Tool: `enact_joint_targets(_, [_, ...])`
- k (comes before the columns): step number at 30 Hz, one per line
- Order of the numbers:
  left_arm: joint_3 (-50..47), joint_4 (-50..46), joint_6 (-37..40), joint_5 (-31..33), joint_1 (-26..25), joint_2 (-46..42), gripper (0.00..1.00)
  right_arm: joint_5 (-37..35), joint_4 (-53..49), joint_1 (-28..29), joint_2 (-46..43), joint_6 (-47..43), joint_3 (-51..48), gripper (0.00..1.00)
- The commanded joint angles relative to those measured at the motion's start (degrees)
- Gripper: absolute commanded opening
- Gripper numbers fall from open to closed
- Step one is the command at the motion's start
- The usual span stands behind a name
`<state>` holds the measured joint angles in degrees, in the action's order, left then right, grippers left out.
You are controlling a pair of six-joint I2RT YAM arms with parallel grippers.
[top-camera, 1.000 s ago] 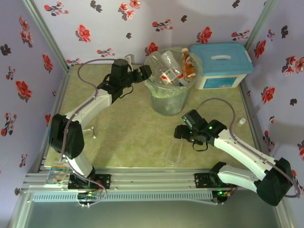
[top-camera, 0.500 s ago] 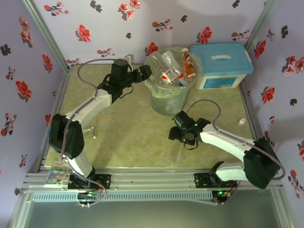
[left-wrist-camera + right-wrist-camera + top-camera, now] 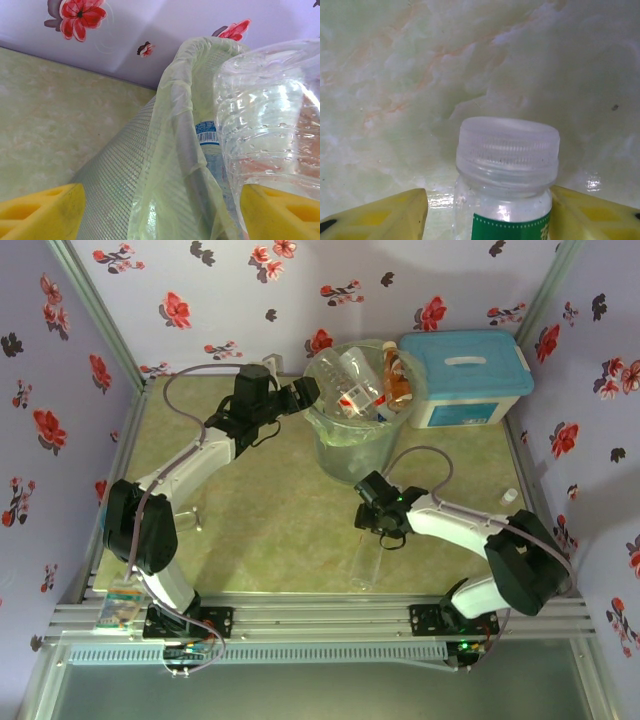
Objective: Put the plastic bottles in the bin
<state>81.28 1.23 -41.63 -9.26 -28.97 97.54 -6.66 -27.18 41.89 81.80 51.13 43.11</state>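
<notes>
Top external: nearest the arm bases, a clear plastic bottle [image 3: 365, 565] lies on its side on the pale green marbled desk [image 3: 270, 530]. Just beyond it, the right gripper [image 3: 375, 523] sits low over the desk.

Right wrist: the right gripper [image 3: 487, 200] has its yellow fingers [image 3: 375, 217] either side of a small clear green-labelled bottle [image 3: 507, 165] with a ribbed translucent cap. One finger looks to touch it; a sliver of desk shows at the other. It is not clamped.

Farther back stands the round translucent grey-green bin [image 3: 350, 455] with a pale green bag liner. Several bottles are inside, among them a clear red-labelled bottle [image 3: 357, 390] and an orange-brown bottle [image 3: 397, 380]. The left gripper [image 3: 306, 392] is at the bin's left rim.

Left wrist: the left gripper [image 3: 160, 210] has its jaws wide apart, gripping nothing. Between them are the bin wall [image 3: 115, 170] and the bag liner [image 3: 170, 150]. A large ribbed clear bottle [image 3: 270, 115] sits above one finger, at the rim.

Farthest, just beside the bin, is a white box with light-blue lid [image 3: 465, 375].
</notes>
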Motion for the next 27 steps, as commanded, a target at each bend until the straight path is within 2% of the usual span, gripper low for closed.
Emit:
enact_joint_targets(1, [0.89,-0.71,1.52,0.2,0.46,-1.53,0.81,-2.79,0.95,-0.4,0.5,-1.01,-0.46,0.55])
enact_joint_targets(8, [1.11,-0.86,1.86,0.11,0.49,-1.97,0.81,-5.75,-1.62,-0.79,-3.3,-3.51,0.21,0.4])
enact_joint_targets(14, [4.07,-2.92,3.4,0.03,0.66,-2.53,0.81,-5.84,-3.91,-1.99,-7.94,-5.86,0.89,0.36])
enact_joint_targets(18, [4.42,-3.37,3.72,0.03,1.08,-3.18,0.81,-5.31,-8.01,-3.52,-14.79,-9.58,2.7,0.34])
enact_joint_targets(24, [4.57,-2.82,3.62,-0.03,1.85,-4.19,0.81,-1.17,-14.44,-6.93,-27.51,-23.06,10.11,0.29])
enact_joint_targets(27, [4.7,-3.04,3.75,-0.06,2.14,-4.58,0.82,-0.78,-17.63,-7.26,-28.83,-31.44,18.26,0.28])
